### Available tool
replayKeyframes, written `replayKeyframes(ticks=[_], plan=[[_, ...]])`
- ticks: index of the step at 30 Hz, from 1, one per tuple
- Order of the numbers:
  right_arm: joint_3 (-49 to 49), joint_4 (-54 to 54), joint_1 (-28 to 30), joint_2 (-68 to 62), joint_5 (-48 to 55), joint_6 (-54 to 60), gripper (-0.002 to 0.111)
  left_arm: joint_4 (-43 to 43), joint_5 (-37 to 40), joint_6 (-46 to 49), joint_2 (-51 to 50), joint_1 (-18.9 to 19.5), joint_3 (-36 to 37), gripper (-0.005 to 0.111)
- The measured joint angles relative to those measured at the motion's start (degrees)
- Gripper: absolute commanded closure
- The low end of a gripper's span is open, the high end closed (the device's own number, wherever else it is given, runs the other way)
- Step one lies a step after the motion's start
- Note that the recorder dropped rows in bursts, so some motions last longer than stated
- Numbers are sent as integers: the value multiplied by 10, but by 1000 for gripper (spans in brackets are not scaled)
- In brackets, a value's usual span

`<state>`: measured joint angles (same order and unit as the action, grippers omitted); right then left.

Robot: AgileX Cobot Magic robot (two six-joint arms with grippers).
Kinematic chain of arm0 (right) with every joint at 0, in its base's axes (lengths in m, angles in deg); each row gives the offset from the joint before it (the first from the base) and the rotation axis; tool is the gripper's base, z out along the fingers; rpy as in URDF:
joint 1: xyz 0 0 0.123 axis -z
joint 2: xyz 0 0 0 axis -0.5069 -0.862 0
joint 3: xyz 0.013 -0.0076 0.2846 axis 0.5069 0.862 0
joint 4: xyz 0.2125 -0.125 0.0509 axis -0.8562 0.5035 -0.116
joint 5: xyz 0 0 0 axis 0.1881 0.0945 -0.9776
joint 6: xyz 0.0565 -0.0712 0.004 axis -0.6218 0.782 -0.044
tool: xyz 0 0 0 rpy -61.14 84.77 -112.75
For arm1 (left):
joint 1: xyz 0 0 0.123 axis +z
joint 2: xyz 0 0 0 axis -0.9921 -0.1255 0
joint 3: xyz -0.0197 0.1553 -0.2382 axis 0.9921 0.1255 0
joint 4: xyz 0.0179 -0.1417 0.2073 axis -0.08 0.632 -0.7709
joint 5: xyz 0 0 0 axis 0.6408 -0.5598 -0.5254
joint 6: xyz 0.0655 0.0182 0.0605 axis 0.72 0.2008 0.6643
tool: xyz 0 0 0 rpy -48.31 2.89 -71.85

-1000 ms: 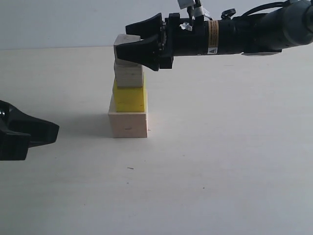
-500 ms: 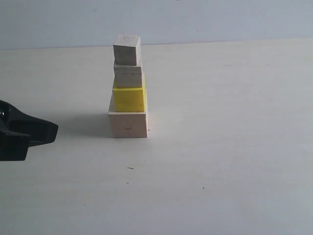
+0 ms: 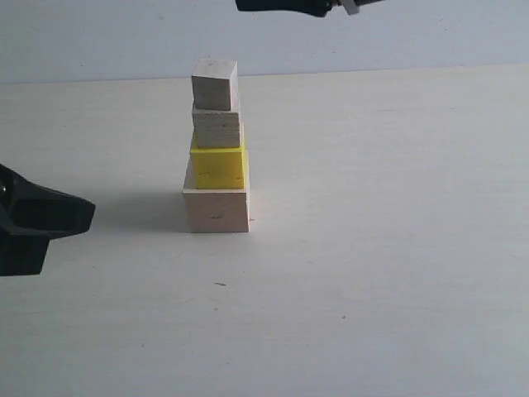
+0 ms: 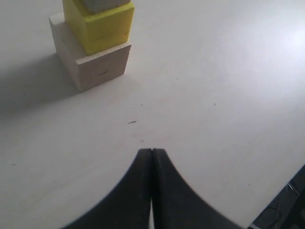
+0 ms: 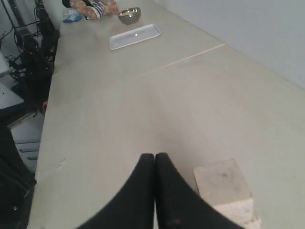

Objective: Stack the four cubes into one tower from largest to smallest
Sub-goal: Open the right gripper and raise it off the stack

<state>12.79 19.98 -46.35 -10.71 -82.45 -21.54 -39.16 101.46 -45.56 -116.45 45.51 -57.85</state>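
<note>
Pale-wood small cube point(image 3: 214, 83) atop tower point(image 3: 216, 149), vertical axis, below right claw point(image 5: 155, 157) (clenched, empty, nearer). Left claw point(image 4: 151, 151) clenched, high over desk point(image 3: 372, 248), well apart on left.

Pale table point(image 3: 397, 273) (matte), grey wall point(image 3: 99, 37) behind.

pale table point(image 3: 372, 289) spreading under a plain light wall point(image 3: 99, 41), a thin seam point(image 5: 186, 58) running across its top, a white tray point(image 5: 134, 36) lying far along it, a metal bowl point(image 5: 129, 15) sitting near the tray, dark cables point(image 5: 29, 50) hanging beside the table's edge
</note>
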Motion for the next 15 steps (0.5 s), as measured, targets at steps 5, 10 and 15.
replayKeyframes(ticks=[5, 10, 15], plan=[[24, 5, -1, -2, 56, -49, 108, -15, -38, -15, 0, 5, 0, 107], [39, 6, -1, -3, 77, -107, 108, -27, -98, -43, -3, 61, 0, 107], [45, 6, -1, -3, 175, -209, 108, 13, -137, -49, -29, 142, -7, 107]])
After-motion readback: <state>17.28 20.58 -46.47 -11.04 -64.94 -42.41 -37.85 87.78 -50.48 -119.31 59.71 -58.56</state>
